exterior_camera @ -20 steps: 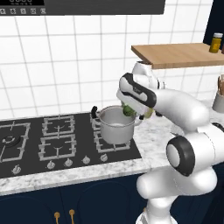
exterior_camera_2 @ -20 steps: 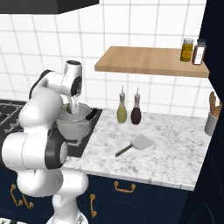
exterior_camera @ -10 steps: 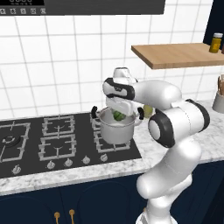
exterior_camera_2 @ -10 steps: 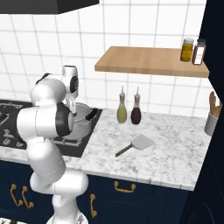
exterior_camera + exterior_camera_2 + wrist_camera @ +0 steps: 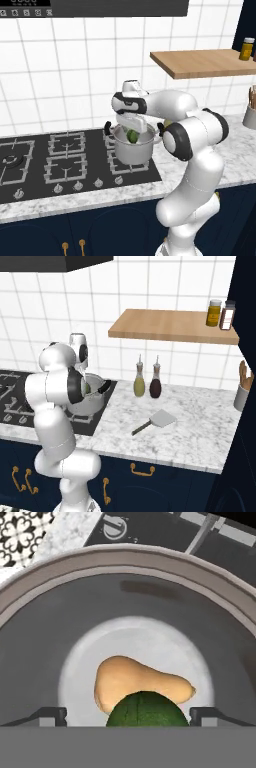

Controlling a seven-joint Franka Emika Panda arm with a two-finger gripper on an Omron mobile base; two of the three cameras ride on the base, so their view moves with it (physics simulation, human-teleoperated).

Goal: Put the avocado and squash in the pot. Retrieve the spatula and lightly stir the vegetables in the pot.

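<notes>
Shiny steel cylindrical pot (image 5: 132,149) sits on the black hob (image 5: 60,160), a pale tan pear-shaped squash (image 5: 135,684) on its floor. Our gripper (image 5: 127,714) hangs over the mouth, jaws spread – the small green egg-shaped avocado (image 5: 146,709) between them, ungripped. We judge it light, firm, slippery – best pinched across its middle.

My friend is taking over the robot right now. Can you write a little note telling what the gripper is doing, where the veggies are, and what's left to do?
Gripper: over the pot's mouth, jaws wide, with the avocado between the tips; whether it has already let go, the pictures do not settle.
Pot: on the stove's right burner.
Squash: lying on the pot's bottom, straight under the avocado.
Spatula: flat on the marble counter to the right of the stove, untouched.
Done: squash in the pot, avocado brought above it.
Left: make sure the avocado lands in the pot, fetch the spatula, stir gently.
</notes>
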